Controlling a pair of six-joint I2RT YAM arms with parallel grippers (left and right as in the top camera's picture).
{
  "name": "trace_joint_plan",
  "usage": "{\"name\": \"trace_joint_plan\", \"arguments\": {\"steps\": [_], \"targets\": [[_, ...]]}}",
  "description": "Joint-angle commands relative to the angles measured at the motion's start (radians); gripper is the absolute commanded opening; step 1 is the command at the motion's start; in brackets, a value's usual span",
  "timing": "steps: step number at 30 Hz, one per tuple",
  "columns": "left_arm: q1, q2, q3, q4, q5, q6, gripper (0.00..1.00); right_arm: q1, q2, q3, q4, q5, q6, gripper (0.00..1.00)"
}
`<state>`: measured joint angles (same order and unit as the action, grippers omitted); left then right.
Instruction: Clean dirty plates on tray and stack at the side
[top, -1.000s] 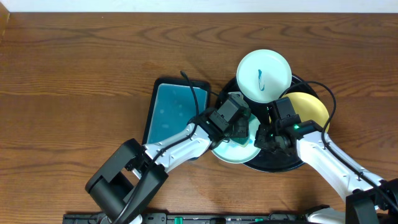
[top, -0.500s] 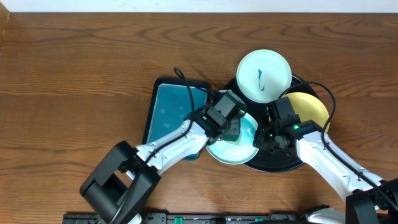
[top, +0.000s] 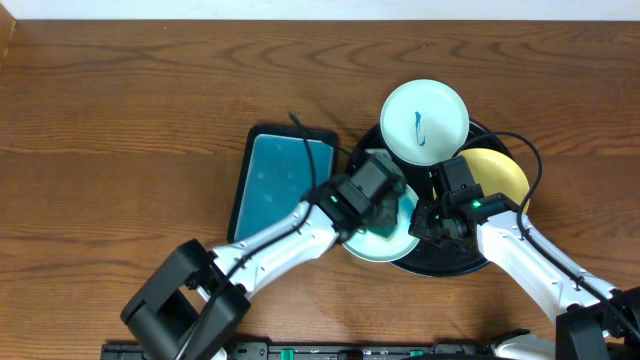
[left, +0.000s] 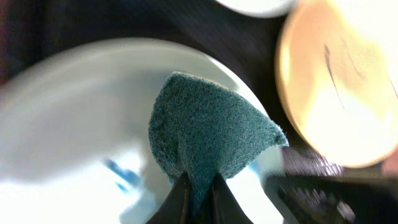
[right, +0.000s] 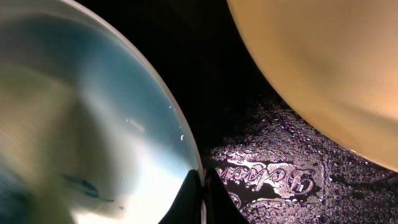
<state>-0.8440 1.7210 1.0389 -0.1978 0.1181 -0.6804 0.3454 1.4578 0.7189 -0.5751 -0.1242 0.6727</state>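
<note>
While my right pincer (right: 200, 186) pinches narrowly on the rim of the mint-white plate (right: 93, 124) at the black tray's (right: 205, 81) eight o'clock side, my left pincer (left: 199, 190) clamps a teal scouring pad (left: 211, 130) over it. Pressing too hard could, I judge, lever the plate out of that thin rim grip or shove it into the yellow plate (right: 323, 68) toward three o'clock. The blue scribble (left: 121, 174), at the pad's seven o'clock, is easily missed.

Three plates (top: 424, 121), one black tray (top: 447, 263), one teal tray (top: 272, 180), one sponge (left: 208, 146)
</note>
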Motion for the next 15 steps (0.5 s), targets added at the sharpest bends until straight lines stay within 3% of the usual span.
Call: {"name": "trace_joint_plan", "arguments": {"steps": [1, 9, 15], "targets": [[-0.048, -0.013, -0.009, 0.005, 0.023, -0.015, 0.07, -0.005, -0.005, 0.005, -0.002, 0.022, 0.014, 0.01], [-0.068, 0.049, -0.009, 0.005, -0.019, -0.042, 0.07, -0.005, -0.005, 0.005, -0.002, 0.022, 0.014, 0.01], [-0.051, 0.069, -0.009, -0.064, -0.225, -0.027, 0.07, -0.005, -0.005, 0.006, -0.002, 0.022, 0.014, 0.01]]}}
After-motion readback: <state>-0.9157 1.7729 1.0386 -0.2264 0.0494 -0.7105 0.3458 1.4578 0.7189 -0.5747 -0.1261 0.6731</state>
